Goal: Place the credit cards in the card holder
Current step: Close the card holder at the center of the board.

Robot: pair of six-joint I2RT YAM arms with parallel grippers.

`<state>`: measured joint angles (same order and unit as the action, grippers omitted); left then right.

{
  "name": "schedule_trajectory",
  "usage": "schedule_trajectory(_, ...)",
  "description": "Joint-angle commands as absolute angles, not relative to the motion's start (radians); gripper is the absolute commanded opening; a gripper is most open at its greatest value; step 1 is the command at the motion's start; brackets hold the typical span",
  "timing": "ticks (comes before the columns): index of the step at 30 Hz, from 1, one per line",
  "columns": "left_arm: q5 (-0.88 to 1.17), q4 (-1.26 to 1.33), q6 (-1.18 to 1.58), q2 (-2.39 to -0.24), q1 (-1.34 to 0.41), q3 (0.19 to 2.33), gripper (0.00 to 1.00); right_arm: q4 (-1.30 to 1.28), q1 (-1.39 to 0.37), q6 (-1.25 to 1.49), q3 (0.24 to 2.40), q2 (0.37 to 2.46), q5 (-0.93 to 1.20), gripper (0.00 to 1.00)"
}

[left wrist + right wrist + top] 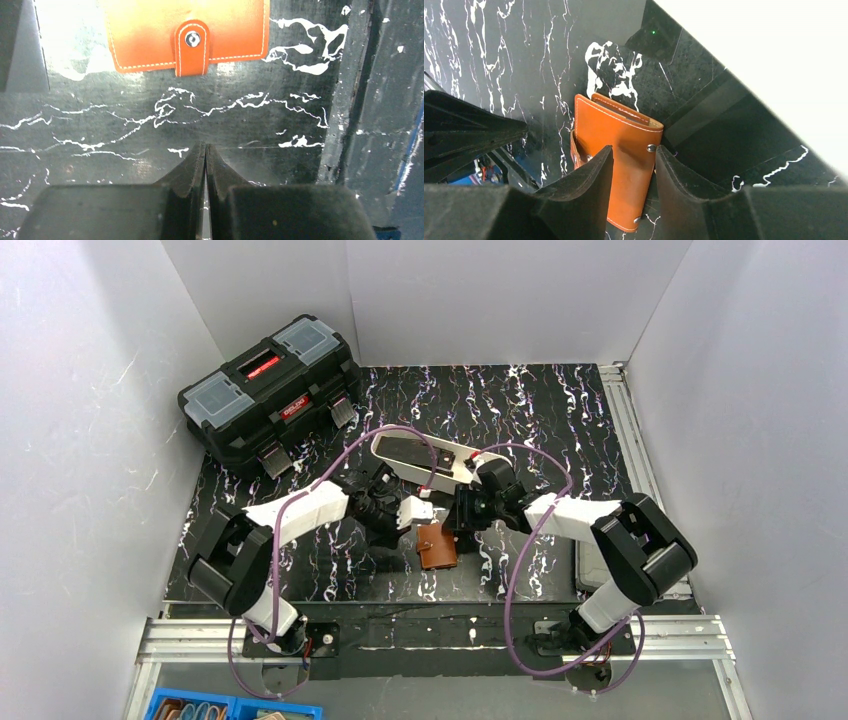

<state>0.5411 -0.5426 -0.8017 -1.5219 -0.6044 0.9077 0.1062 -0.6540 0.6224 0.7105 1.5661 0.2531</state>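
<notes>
Top external view: the card holder (437,545) lies closed on the bench (540,410) between the arms, with no credit cards in sight. The right gripper (634,150) hangs spread above it; the left gripper (205,146) is pressed together, empty. I'd say nothing's loaded yet.

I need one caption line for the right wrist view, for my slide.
Right gripper, jaws apart, over the brown card holder on the table.

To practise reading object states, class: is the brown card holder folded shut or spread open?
Folded shut: the card holder lies flat with its snap strap over the front.
</notes>
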Motion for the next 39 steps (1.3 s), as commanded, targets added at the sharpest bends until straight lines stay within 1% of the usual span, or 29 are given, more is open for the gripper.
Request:
schedule_trajectory(1, 0.606, -0.496, -0.877, -1.55, -0.622, 0.909, 0.0, 0.126, -0.65, 0.624, 0.694, 1.589, 0.252, 0.44)
schedule_trajectory(10, 0.609, -0.496, -0.861, -1.583, -0.677, 0.944, 0.0, 0.214, -0.671, 0.663, 0.633, 1.6, 0.313, 0.43)
schedule_trajectory(19, 0.534, -0.504, -0.881, -1.618, -0.695, 0.95, 0.0, 0.239, -0.723, 0.688, 0.661, 1.633, 0.316, 0.4)
schedule_trajectory(27, 0.538, -0.487, -0.873, -1.618, -0.696, 0.955, 0.0, 0.237, -0.757, 0.693, 0.689, 1.645, 0.306, 0.37)
schedule_trajectory(39, 0.566, -0.502, -0.831, -1.612, -0.727, 0.974, 0.0, 0.211, -0.794, 0.7, 0.727, 1.663, 0.279, 0.36)
